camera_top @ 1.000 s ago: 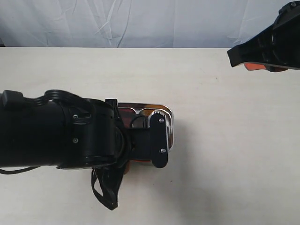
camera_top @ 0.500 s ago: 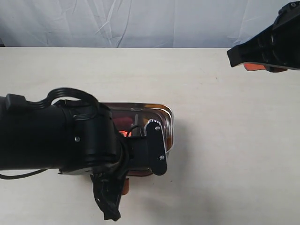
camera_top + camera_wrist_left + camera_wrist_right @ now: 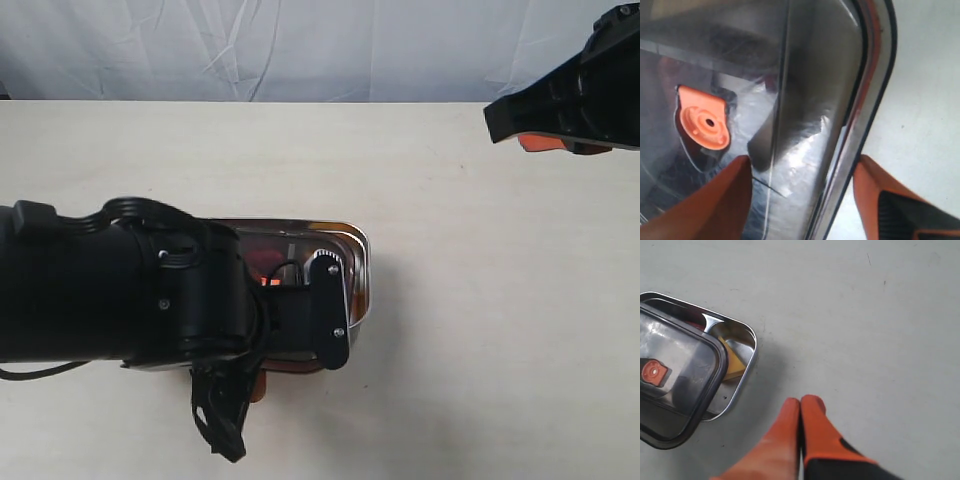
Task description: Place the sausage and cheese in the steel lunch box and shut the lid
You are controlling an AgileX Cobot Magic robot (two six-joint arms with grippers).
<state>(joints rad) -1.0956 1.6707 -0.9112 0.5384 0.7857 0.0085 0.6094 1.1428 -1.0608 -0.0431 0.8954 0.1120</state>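
Now the lid (image 3: 675, 382) lies over the steel lunch box (image 3: 749, 337), which a second ago showed bare steel compartments beside the left arm. The box sits near the middle of the tabletop, a little toward the near edge. The lid is not seated: in the right wrist view it lies skewed, overhanging one side and leaving the end with the cheese (image 3: 733, 362) uncovered. The cheese rests inside the box. The sausage I cannot pick out for certain — there is only a reddish trace beneath the dark lid.

The left gripper (image 3: 802, 162) hovers close above with its fingers spread wide, one over the lid near the orange valve tab (image 3: 702, 122) and the other beyond the rim, so it clamps nothing. The right gripper (image 3: 800, 401) hangs by the far right corner with its fingers pressed together and nothing between them.

Filling looks done — what remains, I judge, is squaring the lid to the rim and pressing it down.
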